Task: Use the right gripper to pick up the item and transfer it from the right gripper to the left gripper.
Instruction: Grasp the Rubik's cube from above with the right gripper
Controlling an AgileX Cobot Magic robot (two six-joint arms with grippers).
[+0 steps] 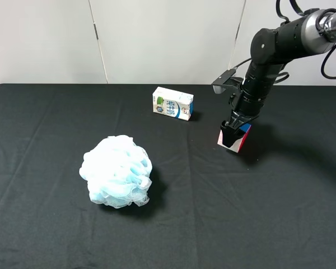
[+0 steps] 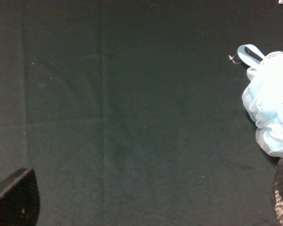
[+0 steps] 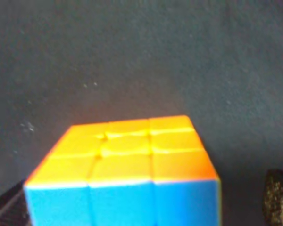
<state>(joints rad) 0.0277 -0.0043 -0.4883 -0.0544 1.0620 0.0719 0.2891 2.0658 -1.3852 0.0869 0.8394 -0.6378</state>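
Note:
The item, a small colour cube (image 1: 242,140), rests on the black cloth right of the middle. My right gripper (image 1: 233,134) points straight down over it, one black finger on each side. In the right wrist view the cube (image 3: 127,160) shows an orange and a blue face and fills most of the space between the fingertips (image 3: 279,200). A gap remains on one side, so the jaws are open and not clamped. My left gripper (image 2: 149,200) is out of the exterior high view. Its wrist view shows two wide-apart fingertips (image 2: 15,197) over bare cloth, holding nothing.
A pale-blue mesh bath sponge (image 1: 116,171) lies left of centre and shows beside the left gripper (image 2: 271,113). A white-blue milk carton (image 1: 172,103) lies on its side toward the back, left of the right arm. The table (image 1: 269,224) is covered in black cloth.

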